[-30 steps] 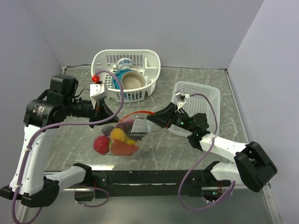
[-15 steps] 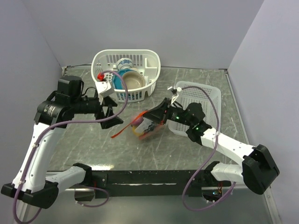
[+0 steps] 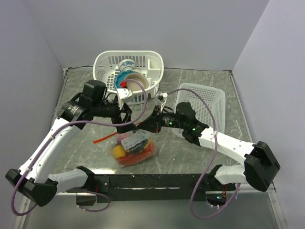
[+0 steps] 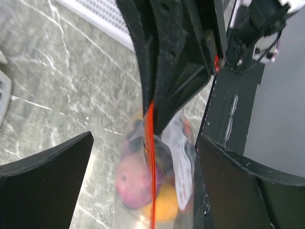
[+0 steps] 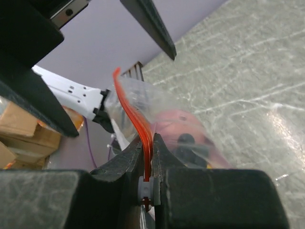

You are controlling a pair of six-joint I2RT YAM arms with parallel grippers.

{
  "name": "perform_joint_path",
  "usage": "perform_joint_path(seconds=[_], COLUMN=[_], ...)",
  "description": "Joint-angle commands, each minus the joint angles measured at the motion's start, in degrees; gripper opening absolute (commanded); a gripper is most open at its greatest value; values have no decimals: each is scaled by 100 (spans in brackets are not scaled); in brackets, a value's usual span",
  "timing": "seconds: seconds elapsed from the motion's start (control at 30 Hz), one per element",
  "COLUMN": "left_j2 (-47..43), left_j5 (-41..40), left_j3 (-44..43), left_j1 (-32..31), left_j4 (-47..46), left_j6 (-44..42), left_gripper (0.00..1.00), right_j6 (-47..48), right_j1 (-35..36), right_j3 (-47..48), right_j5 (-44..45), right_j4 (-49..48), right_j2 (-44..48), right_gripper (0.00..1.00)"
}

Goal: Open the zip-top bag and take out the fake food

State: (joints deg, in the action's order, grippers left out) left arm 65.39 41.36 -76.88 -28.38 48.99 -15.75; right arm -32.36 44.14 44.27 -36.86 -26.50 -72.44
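The zip-top bag (image 3: 135, 147) hangs low over the table's front middle, held by its red zip strip (image 5: 138, 114). My right gripper (image 5: 153, 139) is shut on that strip, seen from above as right gripper (image 3: 144, 127). The fake food is inside the bag: a yellow piece (image 3: 118, 151), a red-orange one (image 3: 140, 155), a pinkish round fruit (image 4: 136, 183). My left gripper (image 4: 143, 143) is open wide, straddling the bag's top without touching it, and sits just left of the right one as left gripper (image 3: 126, 122). A white label (image 4: 183, 162) shows on the bag.
A round white basket (image 3: 102, 62) with ceramic bowls stands at the back, just behind the left arm. A white rectangular tray (image 3: 209, 98) lies at the right, beside the right arm. Grey walls close in on three sides; a black rail (image 3: 157, 180) runs along the near edge.
My left gripper has opened, letting go of the bag, and swung right toward the middle. The right gripper tightened on the zip strip and carried the bag, which now hangs at front centre.
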Motion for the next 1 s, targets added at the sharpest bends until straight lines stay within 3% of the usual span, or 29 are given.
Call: perform_joint_path(seconds=[0.0, 0.2, 0.27, 0.3, 0.33, 0.4, 0.43, 0.53, 0.57, 0.67, 0.77, 0.97], left_j2=[-149, -52, -8, 9, 44, 132, 150, 185, 159, 89, 45, 97], left_j5=[-356, -1051, -1261, -1315, -1367, -1517, -1552, -1649, -1649, -1649, -1465, -298], left_j3=[339, 823, 859, 833, 807, 675, 631, 455, 411, 279, 165, -397], left_j1=[-211, -606, -686, -695, -695, -704, -704, -713, -713, -713, -713, -713], left_j4=[-197, -338, -416, -434, -434, -426, -417, -347, -312, -189, 22, 1075], left_j6=[-174, -306, -306, -323, -315, -332, -324, -341, -350, -376, -446, -814], left_gripper=[98, 95, 88, 81, 64, 43, 25, 9, 7, 4, 1, 5], right_j6=[265, 414, 441, 441, 450, 450, 476, 572, 616, 827, 1170, 1513], right_j1=[59, 86, 86, 86, 95, 104, 104, 112, 112, 95, 77, 86], right_j3=[599, 907, 934, 934, 934, 917, 908, 846, 820, 776, 706, -285], right_j5=[-102, -181, -181, -181, -181, -199, -199, -137, -111, 82, 477, 777], right_j4=[83, 461, 497, 532, 532, 558, 576, 690, 725, 936, 1199, 911], right_j2=[-50, -209, -218, -226, -218, -218, -235, -191, -156, 54, 484, 1697], right_gripper=[0, 0, 0, 0, 0, 0, 1, 21, 40, 60, 71, 78])
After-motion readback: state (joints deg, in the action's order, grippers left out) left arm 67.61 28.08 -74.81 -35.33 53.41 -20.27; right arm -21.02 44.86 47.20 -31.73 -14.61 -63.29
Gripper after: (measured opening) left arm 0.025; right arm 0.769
